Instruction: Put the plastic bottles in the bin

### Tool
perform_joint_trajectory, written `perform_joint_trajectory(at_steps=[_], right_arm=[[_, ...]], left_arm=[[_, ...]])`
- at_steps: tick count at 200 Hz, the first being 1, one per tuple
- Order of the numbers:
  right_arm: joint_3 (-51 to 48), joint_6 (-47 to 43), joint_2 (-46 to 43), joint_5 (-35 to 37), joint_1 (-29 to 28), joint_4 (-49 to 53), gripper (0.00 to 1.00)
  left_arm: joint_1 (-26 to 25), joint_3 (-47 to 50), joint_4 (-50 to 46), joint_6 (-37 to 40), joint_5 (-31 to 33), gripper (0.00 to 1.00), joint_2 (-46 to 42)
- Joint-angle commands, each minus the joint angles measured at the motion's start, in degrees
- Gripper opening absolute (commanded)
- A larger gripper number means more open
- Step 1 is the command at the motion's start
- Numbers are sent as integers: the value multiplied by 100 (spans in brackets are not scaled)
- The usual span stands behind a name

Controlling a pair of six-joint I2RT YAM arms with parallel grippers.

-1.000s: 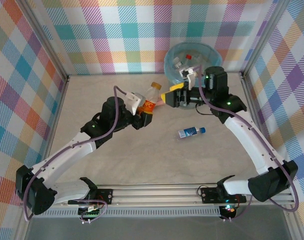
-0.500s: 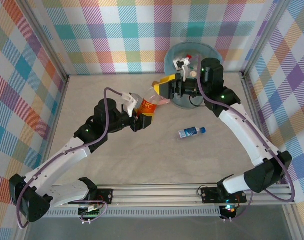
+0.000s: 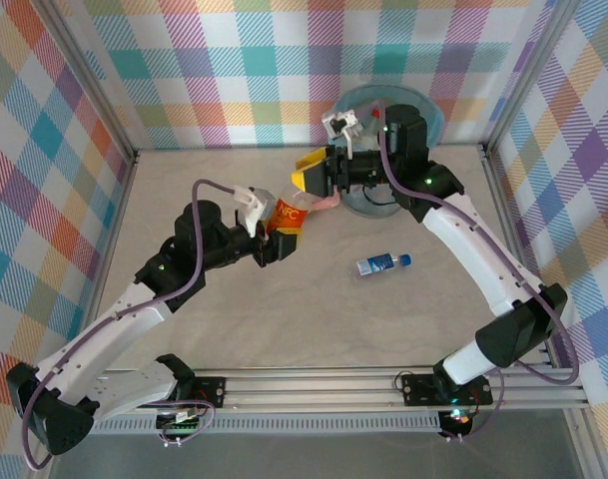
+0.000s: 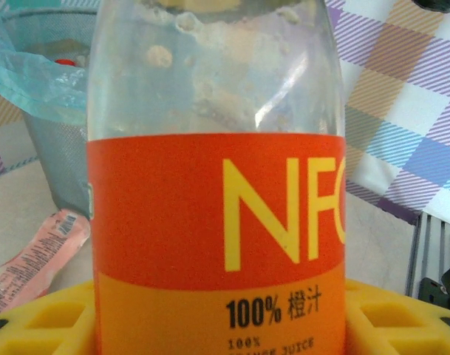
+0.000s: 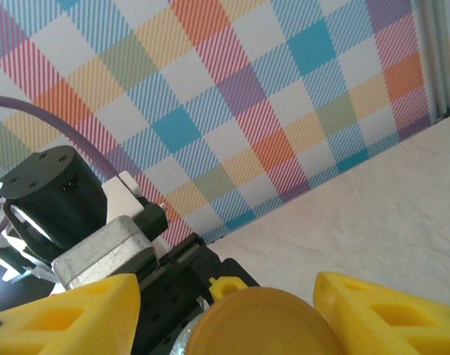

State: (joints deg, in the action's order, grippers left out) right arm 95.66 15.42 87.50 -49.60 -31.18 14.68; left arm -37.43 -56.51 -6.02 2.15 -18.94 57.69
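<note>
Orange-labelled clear plastic bottle [image 3: 289, 212] seems light and slick: left gripper [image 3: 274, 228] clamps its label band; right gripper [image 3: 305, 180] straddles the one-o'clock orange cap [image 5: 261, 325], a surer hold, pinch unclear.

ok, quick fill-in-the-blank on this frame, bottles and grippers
1. The left gripper is shut on the bottle with the ___ NFC label.
2. The right gripper has a finger on either side of that bottle's ___.
3. A second bottle, with a ___ label, lies on its side on the table.

Missing words: orange; cap; blue
</note>
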Motion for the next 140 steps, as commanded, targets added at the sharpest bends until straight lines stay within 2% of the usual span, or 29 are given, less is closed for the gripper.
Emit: perform_joint_trajectory(at_steps=[1,30,55,79,100,114,140], right_arm=[[236,-135,25,-445,-37,53,57],[325,-119,33,-497,-41,11,43],[504,-174,28,-478,-41,134,32],[641,-248,-28,-304,-37,299,27],[906,-419,-34,-57,-38,617,23],[1244,-604,10,250,-37,1067,19],[1746,-935,55,890,-25,1696,14]], left_arm=[[-45,-241,-68,9,212,52,-175],[-45,-396,-302,43,274,53,-237],[-45,-361,-294,-90,438,58,-378],[-45,-393,-337,-129,565,67,-470],[-45,-448,-382,-156,677,79,-551],[-45,-432,-359,-179,742,89,-631],[-44,-387,-284,-173,804,97,-781]])
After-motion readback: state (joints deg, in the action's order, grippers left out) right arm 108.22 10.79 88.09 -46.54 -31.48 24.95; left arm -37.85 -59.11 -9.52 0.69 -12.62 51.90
